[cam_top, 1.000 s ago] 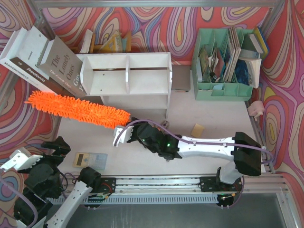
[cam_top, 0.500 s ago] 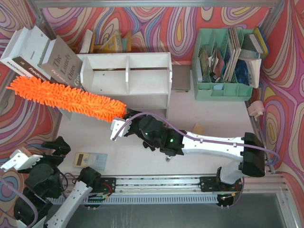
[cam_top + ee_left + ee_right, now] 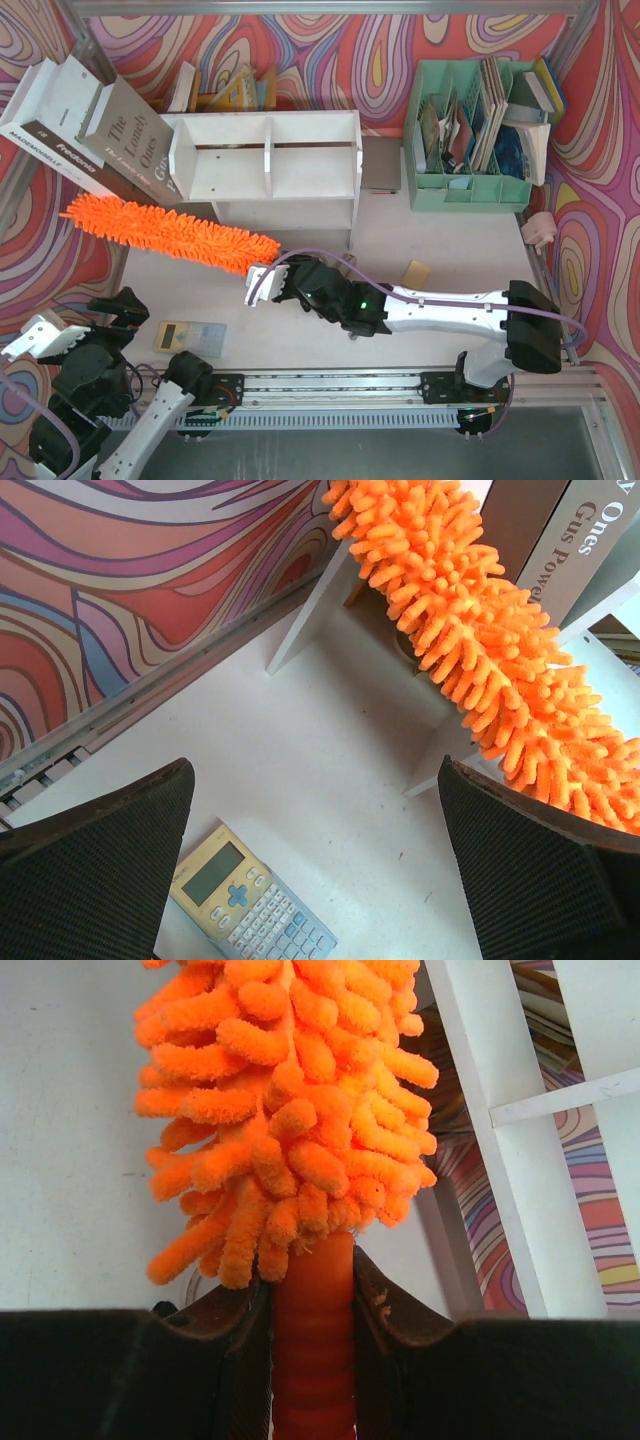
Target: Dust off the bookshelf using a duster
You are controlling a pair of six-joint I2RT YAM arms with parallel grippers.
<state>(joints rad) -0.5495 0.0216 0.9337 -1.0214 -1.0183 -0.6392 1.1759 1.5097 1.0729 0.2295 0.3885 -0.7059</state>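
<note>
Where your right gripper (image 3: 312,1295) clamps the ribbed orange plastic handle, 1 duster (image 3: 165,233) spreads into fat, fuzzy chenille tufts, slanting left past the front-left corner of 1 white, flat-panelled bookshelf (image 3: 265,160) with 2 open bays. Your left gripper (image 3: 315,820) stands wide on nothing, its 2 woven-textured black pads (image 3: 100,870) above 1 flat beige-and-blue calculator (image 3: 250,905) on the table (image 3: 450,250).

A white wooden bookshelf (image 3: 300,120) stands upright at the back of the table, near the middle. Its upper tier is split by a vertical divider into two open compartments, and the lower tier is open below. A long, fluffy, bright orange duster (image 3: 165,235) stretches slantwise across the shelf's lower left corner. Its tip reaches past the left side panel, and its thin ribbed orange handle points right.
</note>
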